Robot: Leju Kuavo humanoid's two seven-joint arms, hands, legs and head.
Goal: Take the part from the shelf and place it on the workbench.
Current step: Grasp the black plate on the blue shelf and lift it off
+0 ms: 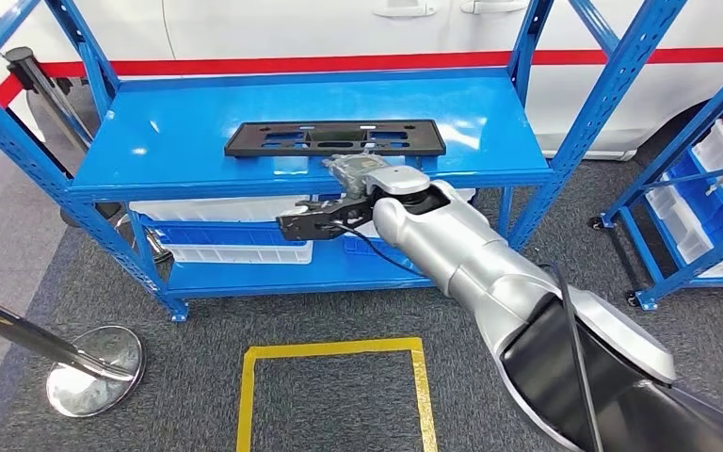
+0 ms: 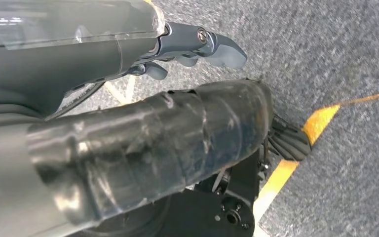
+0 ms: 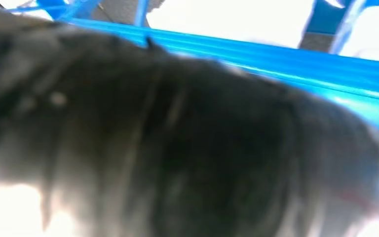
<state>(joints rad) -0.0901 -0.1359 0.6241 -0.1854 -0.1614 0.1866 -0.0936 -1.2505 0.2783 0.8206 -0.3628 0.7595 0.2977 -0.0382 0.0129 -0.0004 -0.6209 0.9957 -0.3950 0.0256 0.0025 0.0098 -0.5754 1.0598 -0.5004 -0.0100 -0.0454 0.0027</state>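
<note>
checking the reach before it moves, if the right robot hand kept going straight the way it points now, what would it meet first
Most likely the black part lying flat on the blue shelf: the right robot hand sits at the shelf's front edge, aimed toward the part's near side. Depth is unclear, so it may brush the shelf edge first.

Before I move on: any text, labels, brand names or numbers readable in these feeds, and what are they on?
None readable in any view.
Black part on the blue shelf: moulded cut-outs, no legible lettering.
White bins on the lower level: no label visible.
White vehicle behind the shelf: a red stripe, no words.
Floor: yellow tape lines, no characters.
Right wrist view: too blurred to read anything.
</note>
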